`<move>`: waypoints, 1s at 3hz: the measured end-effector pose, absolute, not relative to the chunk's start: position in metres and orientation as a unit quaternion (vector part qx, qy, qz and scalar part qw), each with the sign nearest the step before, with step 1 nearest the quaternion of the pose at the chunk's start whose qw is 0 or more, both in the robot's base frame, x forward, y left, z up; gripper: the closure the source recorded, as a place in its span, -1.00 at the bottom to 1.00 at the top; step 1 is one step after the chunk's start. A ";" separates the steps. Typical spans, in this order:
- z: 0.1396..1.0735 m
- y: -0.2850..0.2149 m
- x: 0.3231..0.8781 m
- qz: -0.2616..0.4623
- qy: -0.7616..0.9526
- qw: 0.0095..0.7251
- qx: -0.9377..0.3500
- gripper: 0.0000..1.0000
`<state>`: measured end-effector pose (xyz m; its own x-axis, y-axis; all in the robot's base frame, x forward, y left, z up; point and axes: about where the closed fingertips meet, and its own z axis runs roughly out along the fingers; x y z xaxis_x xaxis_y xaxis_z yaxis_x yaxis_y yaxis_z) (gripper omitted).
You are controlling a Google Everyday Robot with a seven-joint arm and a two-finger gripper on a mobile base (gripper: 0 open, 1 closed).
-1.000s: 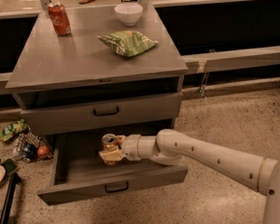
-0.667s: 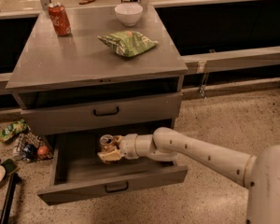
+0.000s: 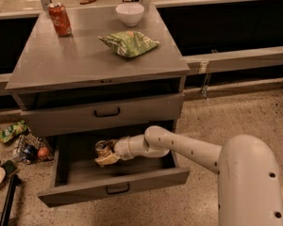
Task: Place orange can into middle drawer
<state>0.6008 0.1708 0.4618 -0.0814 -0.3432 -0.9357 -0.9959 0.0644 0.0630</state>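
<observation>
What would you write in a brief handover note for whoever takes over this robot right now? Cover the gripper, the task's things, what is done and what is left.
Gripper: reaching into the left part of the open middle drawer, shut on the orange can, which is upright.
Done: drawer open, can inside its walls.
Left: probably lower and release the can, then withdraw the arm. I cannot tell whether the can touches the drawer floor.
Leave alone: red can on the cabinet top.
</observation>
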 end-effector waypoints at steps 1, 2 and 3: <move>0.443 0.180 0.600 0.411 0.610 0.393 -0.552 0.50; 0.429 0.186 0.599 0.396 0.619 0.393 -0.553 0.03; 0.420 0.191 0.603 0.387 0.625 0.398 -0.548 -0.42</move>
<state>0.6032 0.1906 0.4201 -0.0812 -0.3779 -0.9223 -0.9939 0.0997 0.0467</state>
